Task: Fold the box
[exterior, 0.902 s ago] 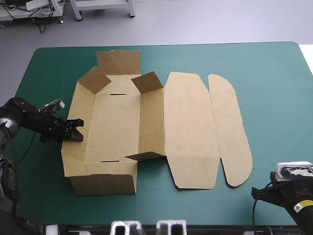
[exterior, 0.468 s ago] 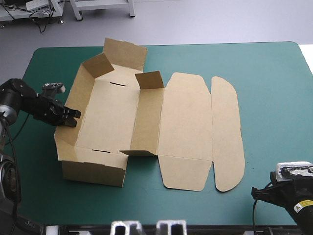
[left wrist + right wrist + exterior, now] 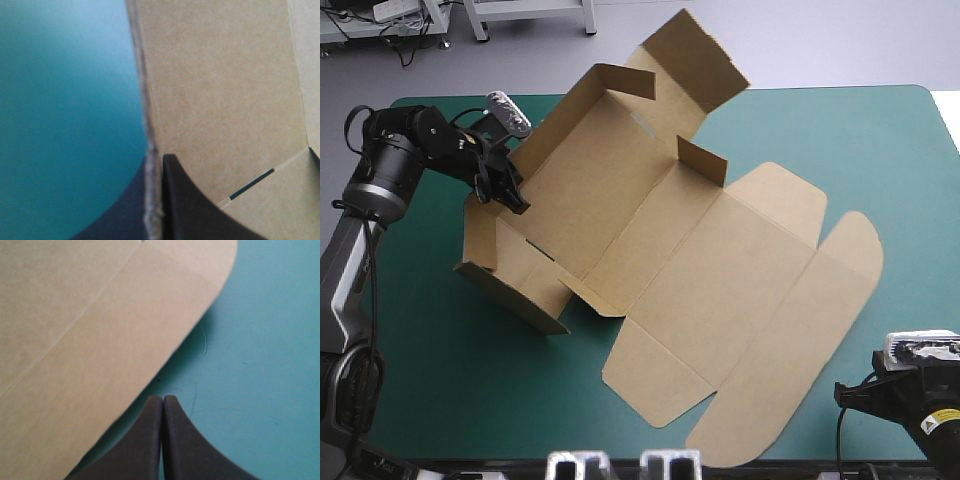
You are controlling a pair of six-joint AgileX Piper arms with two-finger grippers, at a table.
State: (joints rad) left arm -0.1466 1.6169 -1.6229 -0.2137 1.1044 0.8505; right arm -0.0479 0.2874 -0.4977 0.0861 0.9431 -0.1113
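The table (image 3: 927,95) has a teal-green cover (image 3: 880,140), rounded at both far corners, with a few hairline marks (image 3: 204,342).

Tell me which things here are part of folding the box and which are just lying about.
In the job:
box, walls partly raised
left gripper, jaws shut on its side wall

Just there:
right gripper, jaws shut on nothing, beside the box's rounded edge
teal-green cover, nothing loose seen on it

One brown box (image 3: 650,230); two hands, left hand (image 3: 515,196) and right hand (image 3: 163,401); one teal-green table (image 3: 880,140).
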